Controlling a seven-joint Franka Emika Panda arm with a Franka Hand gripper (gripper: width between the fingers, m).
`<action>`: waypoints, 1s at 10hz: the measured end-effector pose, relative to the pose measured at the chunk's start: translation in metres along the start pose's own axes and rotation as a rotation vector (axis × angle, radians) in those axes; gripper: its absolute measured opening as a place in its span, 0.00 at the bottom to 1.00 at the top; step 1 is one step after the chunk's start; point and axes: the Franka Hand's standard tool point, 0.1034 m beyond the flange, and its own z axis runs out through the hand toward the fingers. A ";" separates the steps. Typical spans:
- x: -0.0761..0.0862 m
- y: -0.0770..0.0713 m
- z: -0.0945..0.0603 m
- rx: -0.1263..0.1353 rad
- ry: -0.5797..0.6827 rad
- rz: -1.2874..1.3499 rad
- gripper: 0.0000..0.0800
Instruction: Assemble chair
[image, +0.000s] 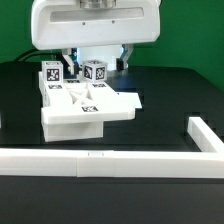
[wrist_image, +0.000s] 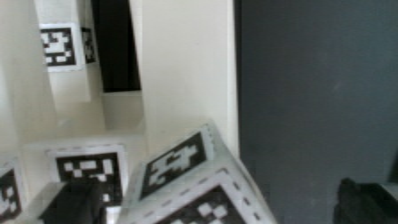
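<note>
The chair parts (image: 85, 108) form one white cluster mid-table: a flat slab with blocky pieces on it. Two upright tagged blocks stand at its back, one at the exterior view's left (image: 50, 75) and one in the middle (image: 95, 72). My gripper (image: 97, 62) hangs over the middle block with a finger on each side. In the wrist view the gripper (wrist_image: 217, 208) is open. The tagged white part (wrist_image: 196, 180) lies between the fingers (wrist_image: 75, 205), close to one of them. A dark gap separates it from the other finger.
A long low white border rail (image: 110, 160) runs along the front and turns back at the exterior view's right (image: 205, 132). The table (image: 170, 95) is black. The robot's white body (image: 95, 25) fills the top of the exterior view.
</note>
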 end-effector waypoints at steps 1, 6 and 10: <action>0.000 0.001 0.000 -0.001 -0.001 -0.091 0.81; -0.001 0.005 0.000 -0.043 -0.023 -0.438 0.77; -0.001 0.005 0.000 -0.044 -0.020 -0.426 0.35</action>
